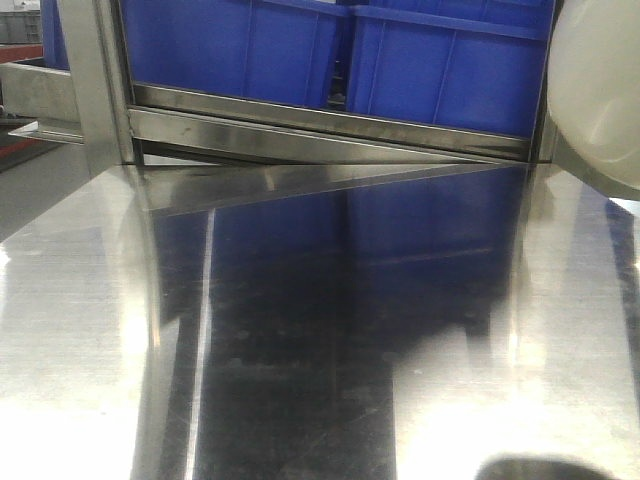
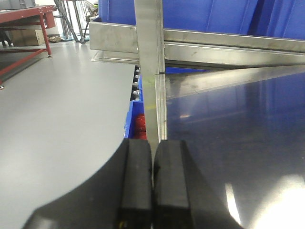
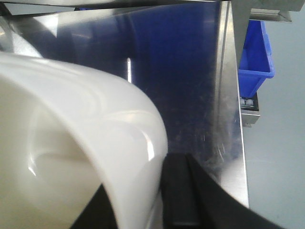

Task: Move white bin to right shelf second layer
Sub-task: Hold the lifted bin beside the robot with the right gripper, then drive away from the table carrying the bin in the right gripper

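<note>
- The left gripper (image 2: 152,191) hangs over the steel deck's (image 1: 300,380) edge, black pads pressed together on nothing.
- The right gripper (image 3: 138,205) pinches the wall of the white bin (image 3: 71,143) at the deck's right side, short of the shelf.
- Grey floor (image 2: 57,105) lies left of the polished deck.
- A low blue crate (image 2: 131,119) holds red items (image 2: 139,125).
- Beyond, blue crates (image 1: 250,45) sit on a steel shelf rail (image 1: 330,120); their contents are hidden.

No writing, label, brand mark or number can be read in any view. The white bin (image 3: 71,143) has a plain glossy wall. The blue crates (image 1: 230,45) on the far side show bare faces. The steel bench (image 1: 300,350) carries only reflections and fine scratches.
</note>
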Available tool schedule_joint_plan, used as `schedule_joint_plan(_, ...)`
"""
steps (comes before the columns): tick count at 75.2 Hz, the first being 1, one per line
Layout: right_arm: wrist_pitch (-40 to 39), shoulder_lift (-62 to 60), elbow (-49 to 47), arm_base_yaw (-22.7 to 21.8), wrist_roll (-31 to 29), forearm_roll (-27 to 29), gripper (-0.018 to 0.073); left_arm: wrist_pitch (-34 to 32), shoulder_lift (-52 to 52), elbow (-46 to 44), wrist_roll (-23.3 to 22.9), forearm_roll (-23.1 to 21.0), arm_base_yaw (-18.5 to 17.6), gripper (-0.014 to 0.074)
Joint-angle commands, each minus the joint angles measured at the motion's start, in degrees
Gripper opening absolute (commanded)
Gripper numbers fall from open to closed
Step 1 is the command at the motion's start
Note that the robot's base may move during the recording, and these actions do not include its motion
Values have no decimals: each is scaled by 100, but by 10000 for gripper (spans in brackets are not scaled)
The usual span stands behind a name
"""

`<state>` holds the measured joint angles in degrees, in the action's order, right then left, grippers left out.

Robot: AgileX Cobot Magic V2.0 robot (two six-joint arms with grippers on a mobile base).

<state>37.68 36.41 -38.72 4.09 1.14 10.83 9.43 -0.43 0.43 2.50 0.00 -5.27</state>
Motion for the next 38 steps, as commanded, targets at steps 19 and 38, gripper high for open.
schedule_joint_plan(19,-482,-24,-172,-33,-20,88,56,-500,-80,211,-30,0,-33,85)
schedule_joint_plan(38,-482,-24,-172,-33,-20,88,56,-500,-80,211,-30,0,-33,85)
